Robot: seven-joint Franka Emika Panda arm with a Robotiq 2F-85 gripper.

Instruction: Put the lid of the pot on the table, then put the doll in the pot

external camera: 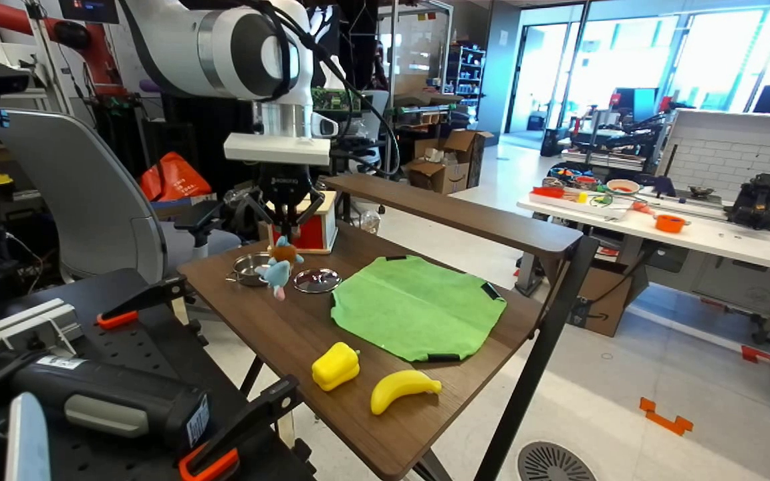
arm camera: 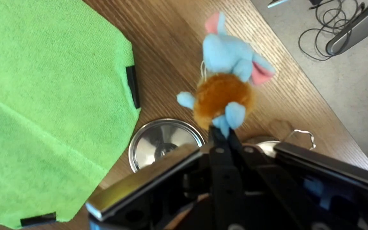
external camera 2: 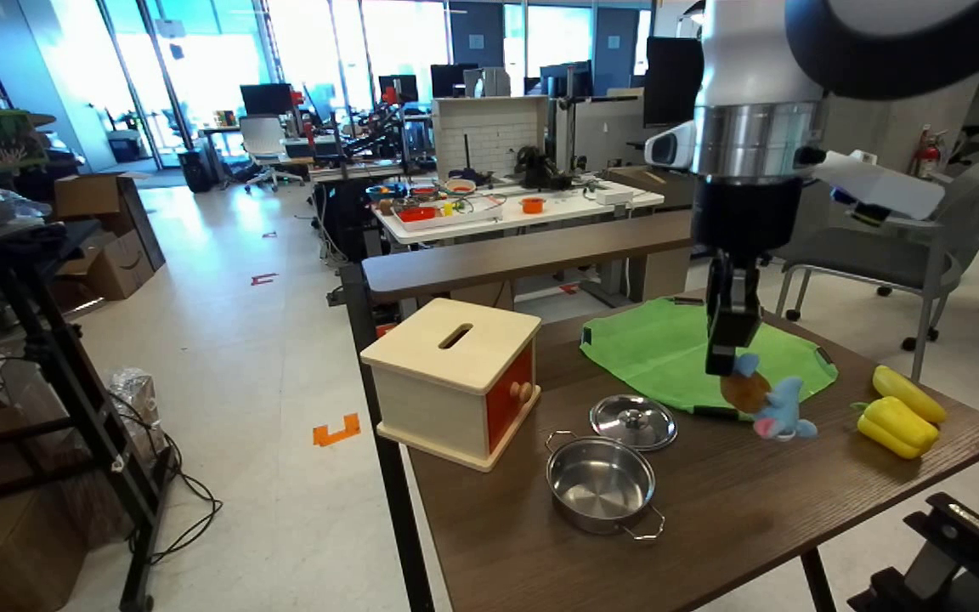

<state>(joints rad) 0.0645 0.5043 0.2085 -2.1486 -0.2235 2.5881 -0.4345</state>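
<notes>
My gripper (arm camera: pixel 223 135) is shut on the doll (arm camera: pixel 224 92), a blue plush figure with a brown furry body and pink ears. The fingertips pinch a blue limb, and the doll hangs above the table (external camera 2: pixel 532 552). The gripper (external camera: pixel 289 230) and doll (external camera: pixel 277 274) also show in an exterior view. The open metal pot (external camera 2: pixel 600 484) stands on the table, its inside bare. In the wrist view the pot (arm camera: pixel 268 147) is mostly hidden behind the gripper. The lid (external camera 2: pixel 634 422) lies knob up on the table beside the pot, between pot and green mat.
A wooden box (external camera 2: pixel 455 365) with a red front stands behind the pot. A green mat (external camera: pixel 418 307) lies mid-table. A yellow pepper (external camera: pixel 335 366) and a banana (external camera: pixel 404 389) lie near one end. A raised brown shelf (external camera: pixel 452 214) runs along one side.
</notes>
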